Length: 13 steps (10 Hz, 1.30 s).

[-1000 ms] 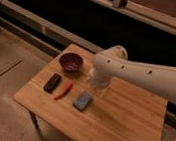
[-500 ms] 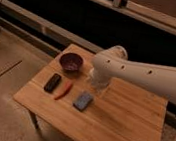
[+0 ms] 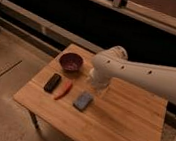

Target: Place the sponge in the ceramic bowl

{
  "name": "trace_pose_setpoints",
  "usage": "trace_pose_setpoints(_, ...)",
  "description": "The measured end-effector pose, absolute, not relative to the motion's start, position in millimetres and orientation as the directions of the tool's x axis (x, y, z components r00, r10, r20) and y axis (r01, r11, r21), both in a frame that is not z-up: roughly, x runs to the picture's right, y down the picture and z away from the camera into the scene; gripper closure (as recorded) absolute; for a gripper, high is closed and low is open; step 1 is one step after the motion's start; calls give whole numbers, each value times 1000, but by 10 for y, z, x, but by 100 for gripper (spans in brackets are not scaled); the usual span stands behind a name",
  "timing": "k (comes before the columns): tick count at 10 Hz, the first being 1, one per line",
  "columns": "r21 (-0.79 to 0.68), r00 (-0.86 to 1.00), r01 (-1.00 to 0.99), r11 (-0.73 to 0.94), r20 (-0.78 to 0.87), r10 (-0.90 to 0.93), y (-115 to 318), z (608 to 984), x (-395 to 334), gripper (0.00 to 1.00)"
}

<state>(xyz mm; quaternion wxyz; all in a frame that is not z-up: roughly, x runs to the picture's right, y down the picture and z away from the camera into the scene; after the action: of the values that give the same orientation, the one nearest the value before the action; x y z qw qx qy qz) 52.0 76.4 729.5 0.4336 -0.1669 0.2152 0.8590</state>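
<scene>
The blue sponge (image 3: 83, 100) lies flat on the wooden table (image 3: 123, 124), near its middle. The dark maroon ceramic bowl (image 3: 71, 61) stands at the table's back left, apart from the sponge. My white arm reaches in from the right. Its gripper (image 3: 97, 83) hangs over the table, just behind and to the right of the sponge and to the right of the bowl. It is open and holds nothing.
A black rectangular bar (image 3: 52, 82) and a thin red-orange object (image 3: 64, 90) lie left of the sponge. The table's front and left edges drop to a grey floor (image 3: 0, 101). A dark wall with rails runs behind the table.
</scene>
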Motion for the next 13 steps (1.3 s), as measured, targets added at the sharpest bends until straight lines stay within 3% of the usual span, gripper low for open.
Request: trace_pose_setpoints(13,193,-534,-837,-512,-492,688,784,7227,348,35)
